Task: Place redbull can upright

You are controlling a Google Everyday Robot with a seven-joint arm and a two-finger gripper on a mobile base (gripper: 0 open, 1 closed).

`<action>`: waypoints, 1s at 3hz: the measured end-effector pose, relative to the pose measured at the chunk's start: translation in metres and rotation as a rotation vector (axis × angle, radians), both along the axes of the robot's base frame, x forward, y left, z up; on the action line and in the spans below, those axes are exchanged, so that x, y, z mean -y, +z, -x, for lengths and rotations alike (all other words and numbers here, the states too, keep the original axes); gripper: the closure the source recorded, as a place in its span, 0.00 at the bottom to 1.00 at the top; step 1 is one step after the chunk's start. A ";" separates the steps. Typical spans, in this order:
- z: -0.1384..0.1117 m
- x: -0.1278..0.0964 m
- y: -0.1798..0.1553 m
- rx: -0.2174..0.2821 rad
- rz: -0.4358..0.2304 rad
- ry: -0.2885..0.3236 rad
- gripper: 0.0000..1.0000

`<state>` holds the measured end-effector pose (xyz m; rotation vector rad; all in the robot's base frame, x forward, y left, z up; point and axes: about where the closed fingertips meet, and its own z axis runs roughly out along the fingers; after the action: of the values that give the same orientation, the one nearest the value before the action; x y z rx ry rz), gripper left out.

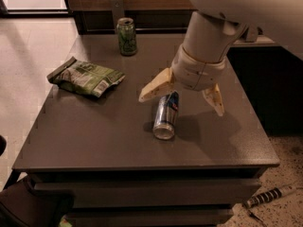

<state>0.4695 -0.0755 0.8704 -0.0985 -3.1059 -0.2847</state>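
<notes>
The redbull can (165, 116), slim, silver and blue, lies on its side near the middle of the dark table (94, 136), its silver end facing the front edge. My gripper (182, 98) hangs just above the can's far end. It is open, with one tan finger (155, 86) to the left of the can and the other (214, 99) to the right. The far end of the can is partly hidden behind the gripper.
A green can (126, 36) stands upright at the back of the table. A green snack bag (85, 77) lies at the left. The table's front edge is close below the can. A dark cabinet stands to the right.
</notes>
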 end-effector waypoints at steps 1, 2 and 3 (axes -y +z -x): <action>0.004 -0.018 0.002 0.079 -0.053 0.010 0.00; -0.006 -0.039 -0.010 0.140 -0.049 0.012 0.00; -0.017 -0.049 -0.026 0.167 0.008 0.001 0.01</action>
<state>0.4863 -0.0270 0.8448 -0.0767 -3.2729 -0.2952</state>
